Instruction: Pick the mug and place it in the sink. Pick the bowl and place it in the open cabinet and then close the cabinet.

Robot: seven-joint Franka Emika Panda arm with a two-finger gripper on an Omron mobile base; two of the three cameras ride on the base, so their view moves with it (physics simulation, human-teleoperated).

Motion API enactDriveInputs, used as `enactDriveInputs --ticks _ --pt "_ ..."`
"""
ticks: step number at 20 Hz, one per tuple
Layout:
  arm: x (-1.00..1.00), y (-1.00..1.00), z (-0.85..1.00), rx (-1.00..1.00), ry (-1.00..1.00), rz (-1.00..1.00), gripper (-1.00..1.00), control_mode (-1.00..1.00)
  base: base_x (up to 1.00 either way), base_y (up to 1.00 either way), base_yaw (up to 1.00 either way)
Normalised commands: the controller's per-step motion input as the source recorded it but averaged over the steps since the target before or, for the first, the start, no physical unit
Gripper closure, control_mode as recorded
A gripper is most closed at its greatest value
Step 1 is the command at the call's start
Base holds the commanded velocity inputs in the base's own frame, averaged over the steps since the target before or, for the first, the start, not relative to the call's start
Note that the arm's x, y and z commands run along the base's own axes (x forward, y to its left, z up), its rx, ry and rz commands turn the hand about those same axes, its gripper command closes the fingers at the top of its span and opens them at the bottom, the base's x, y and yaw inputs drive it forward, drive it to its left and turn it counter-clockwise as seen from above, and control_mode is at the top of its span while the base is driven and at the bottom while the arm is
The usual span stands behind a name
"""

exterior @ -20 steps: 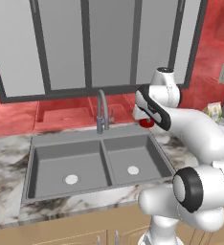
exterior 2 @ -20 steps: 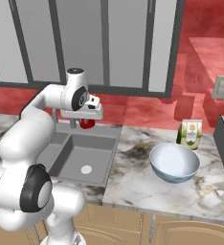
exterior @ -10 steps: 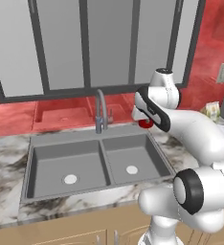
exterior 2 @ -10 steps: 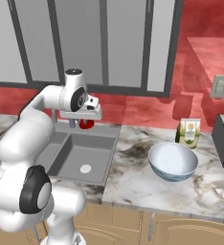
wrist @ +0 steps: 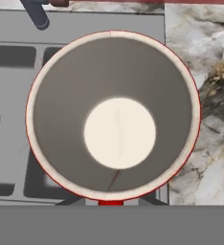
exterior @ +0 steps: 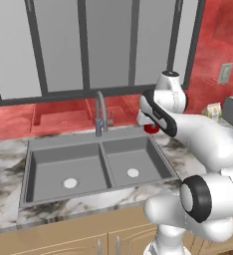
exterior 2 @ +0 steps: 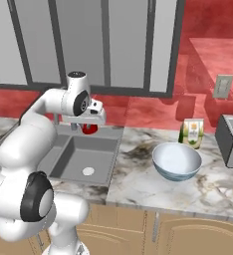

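Observation:
My gripper is shut on the red mug, holding it in the air over the right rear edge of the sink. From the right base view the gripper and mug hang above the back of the near basin of the sink. Looking down from the hand, the mug's white inside faces me, with the sink below it on the left. The white bowl sits on the marble counter to the right of the sink. The cabinet is out of view.
A curved grey faucet stands behind the sink divider, left of the mug. A grey-framed window is above. A carton and a toaster stand by the red back wall on the right.

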Motion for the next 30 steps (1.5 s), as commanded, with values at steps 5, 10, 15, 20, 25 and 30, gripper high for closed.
enactDriveInputs --ticks 5,10,15,20,25,30 --pt "0.0 0.0 0.0 0.0 0.0 0.0 1.0 1.0 -0.08 -0.46 0.0" --pt "0.0 0.0 0.0 0.0 0.0 0.0 1.0 1.0 0.0 -0.62 0.0" --pt "0.0 0.0 0.0 0.0 0.0 0.0 1.0 1.0 0.39 -0.15 0.0" --pt "0.0 0.0 0.0 0.0 0.0 0.0 1.0 1.0 0.75 0.58 0.0" --pt "0.0 0.0 0.0 0.0 0.0 0.0 1.0 1.0 0.53 0.94 0.0" --pt "0.0 0.0 0.0 0.0 0.0 0.0 1.0 1.0 0.47 0.92 0.05"
